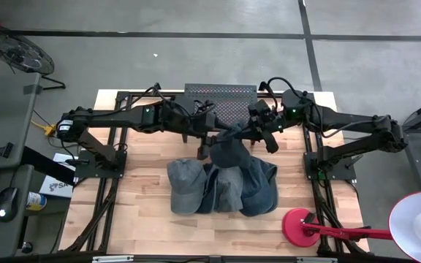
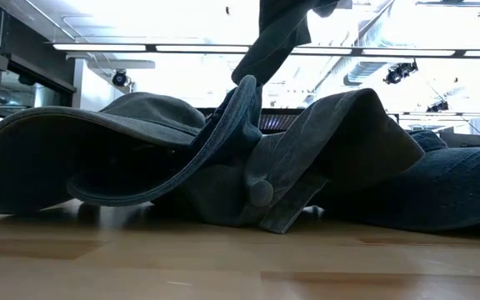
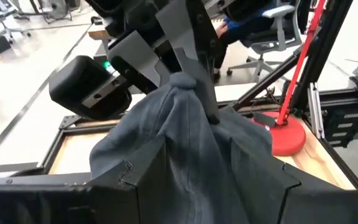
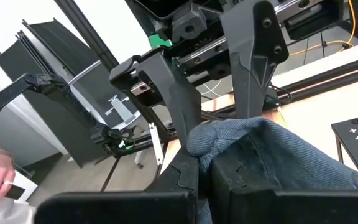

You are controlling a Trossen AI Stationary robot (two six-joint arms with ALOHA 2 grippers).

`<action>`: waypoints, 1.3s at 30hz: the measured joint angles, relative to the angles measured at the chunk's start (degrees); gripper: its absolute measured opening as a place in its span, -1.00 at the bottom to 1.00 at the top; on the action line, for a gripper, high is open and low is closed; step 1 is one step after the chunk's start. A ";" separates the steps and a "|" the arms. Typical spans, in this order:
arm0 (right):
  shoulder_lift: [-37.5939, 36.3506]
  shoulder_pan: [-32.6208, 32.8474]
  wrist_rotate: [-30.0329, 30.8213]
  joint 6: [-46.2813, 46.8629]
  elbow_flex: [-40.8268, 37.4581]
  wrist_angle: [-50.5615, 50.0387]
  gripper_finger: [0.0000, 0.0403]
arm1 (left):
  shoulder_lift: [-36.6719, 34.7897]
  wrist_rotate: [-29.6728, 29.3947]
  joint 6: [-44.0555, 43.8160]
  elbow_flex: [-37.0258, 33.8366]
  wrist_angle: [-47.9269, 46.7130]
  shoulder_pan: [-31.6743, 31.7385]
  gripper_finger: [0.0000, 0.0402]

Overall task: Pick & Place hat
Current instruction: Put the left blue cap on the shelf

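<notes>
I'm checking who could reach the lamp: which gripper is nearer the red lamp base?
Right. The right gripper holds a raised hat mid-table; the left gripper sits beyond it, farther from the lamp base.

No readable text, brand, number or sign in any view. High view: a white box (image 1: pixel 52 185) off the table's edge at 9 o'clock bears dark lettering, too small to make out. Hats, arms and tabletop carry no legible marks.

Two black jointed arms (image 1: pixel 123 120), green indicator lights, black cables.
</notes>
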 joint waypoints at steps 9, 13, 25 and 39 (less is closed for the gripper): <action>0.40 0.02 -0.13 0.04 0.00 1.73 -1.00 | 0.32 0.00 -0.13 0.00 0.65 0.00 -0.14; 0.47 0.02 -0.33 0.40 -0.02 1.50 -1.00 | 1.11 -0.07 -0.13 0.00 1.08 0.00 -0.14; 0.35 0.00 -0.17 0.40 -0.02 1.25 -0.99 | 1.33 -1.38 -0.33 0.00 0.86 0.00 -0.91; -1.96 -0.13 7.73 -0.09 -0.02 1.20 -0.77 | -0.48 -12.17 -2.53 -0.09 -1.62 0.00 -0.98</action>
